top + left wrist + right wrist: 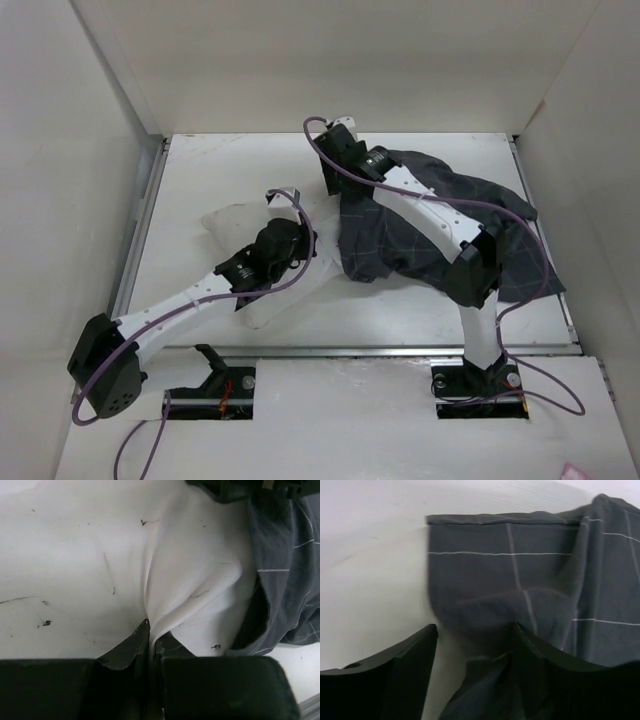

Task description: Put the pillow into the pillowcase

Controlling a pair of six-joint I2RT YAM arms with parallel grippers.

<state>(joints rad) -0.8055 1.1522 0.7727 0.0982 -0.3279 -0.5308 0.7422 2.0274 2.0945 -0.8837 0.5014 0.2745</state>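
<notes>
The left hand pinches a fold of the pillow, which lies on the tabletop, one end under the pillowcase. The right hand gapes astride the pillowcase's edge.

Left arm stretched low, forward and inward; left gripper jaws closed tight, pinching a fold of the pillow. Right arm bent at elbow, forearm angled far-left. Right gripper jaws apart.
</notes>
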